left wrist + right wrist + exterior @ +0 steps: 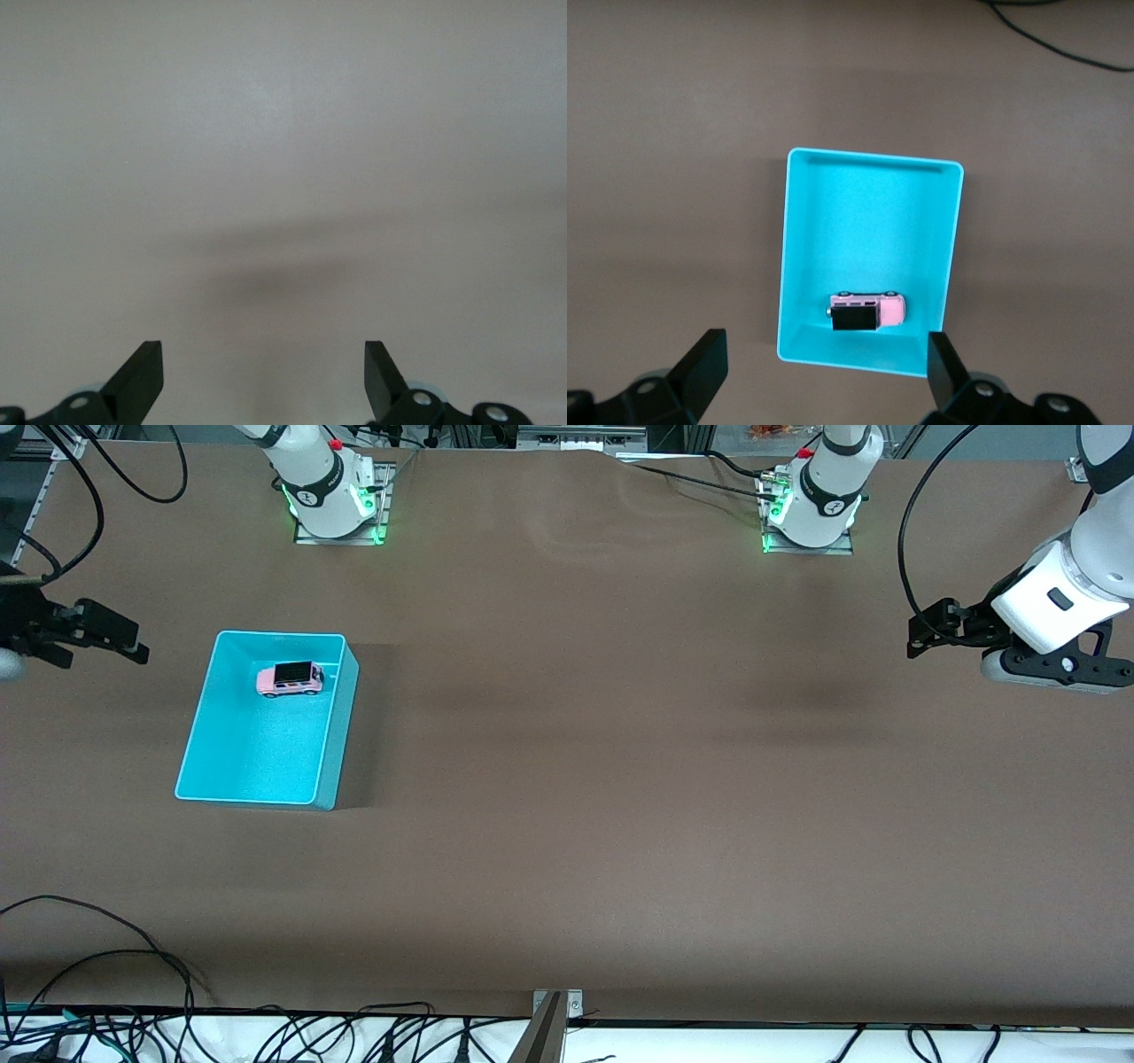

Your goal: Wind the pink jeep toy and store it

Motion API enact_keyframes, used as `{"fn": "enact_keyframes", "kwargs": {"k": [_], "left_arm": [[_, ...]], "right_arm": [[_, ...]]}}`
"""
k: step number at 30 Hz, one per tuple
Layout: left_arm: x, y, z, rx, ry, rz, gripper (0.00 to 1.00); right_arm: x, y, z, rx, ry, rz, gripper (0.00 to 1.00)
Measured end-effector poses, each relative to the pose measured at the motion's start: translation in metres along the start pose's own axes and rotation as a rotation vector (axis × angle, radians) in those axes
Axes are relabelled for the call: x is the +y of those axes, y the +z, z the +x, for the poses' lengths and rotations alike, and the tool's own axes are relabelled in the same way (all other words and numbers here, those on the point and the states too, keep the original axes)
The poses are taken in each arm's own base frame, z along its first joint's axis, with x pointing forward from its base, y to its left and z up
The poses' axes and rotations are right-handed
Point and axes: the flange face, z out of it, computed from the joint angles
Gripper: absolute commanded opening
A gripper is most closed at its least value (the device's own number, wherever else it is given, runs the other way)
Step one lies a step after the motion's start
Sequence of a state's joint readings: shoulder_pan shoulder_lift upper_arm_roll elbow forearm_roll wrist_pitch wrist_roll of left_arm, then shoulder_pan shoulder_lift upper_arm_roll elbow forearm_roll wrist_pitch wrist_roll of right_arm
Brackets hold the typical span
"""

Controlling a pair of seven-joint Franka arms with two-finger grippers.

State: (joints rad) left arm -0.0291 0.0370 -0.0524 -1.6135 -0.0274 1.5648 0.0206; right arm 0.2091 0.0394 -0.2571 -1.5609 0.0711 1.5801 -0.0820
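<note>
The pink jeep toy (291,678) sits upright inside the cyan bin (257,766), at about twelve o'clock on its floor, near the wall closest to the robot bases. The right gripper (824,367) hovers up over the table beside the bin, jaws released and empty. The left gripper (264,376) waits over bare table at its own end, jaws spread wide.

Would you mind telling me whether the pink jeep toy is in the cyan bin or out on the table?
In: the pink jeep toy sits on its wheels on the cyan bin floor, enclosed by its walls.
</note>
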Motion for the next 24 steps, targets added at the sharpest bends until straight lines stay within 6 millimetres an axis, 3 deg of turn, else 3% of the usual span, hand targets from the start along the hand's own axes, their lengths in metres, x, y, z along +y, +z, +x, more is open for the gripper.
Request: {"fn": "enact_keyframes", "kwargs": {"k": [8,24], "left_arm": [[0.0,0.0,0.0,0.0,0.0,0.0,1.0],[0.0,0.0,0.0,0.0,0.0,0.0,1.0]], "right_arm": [[0.005,-0.005,-0.02,0.007,0.009,0.006,1.0],[-0.001,-0.004,0.003,0.033,0.026,-0.013,1.0]]}}
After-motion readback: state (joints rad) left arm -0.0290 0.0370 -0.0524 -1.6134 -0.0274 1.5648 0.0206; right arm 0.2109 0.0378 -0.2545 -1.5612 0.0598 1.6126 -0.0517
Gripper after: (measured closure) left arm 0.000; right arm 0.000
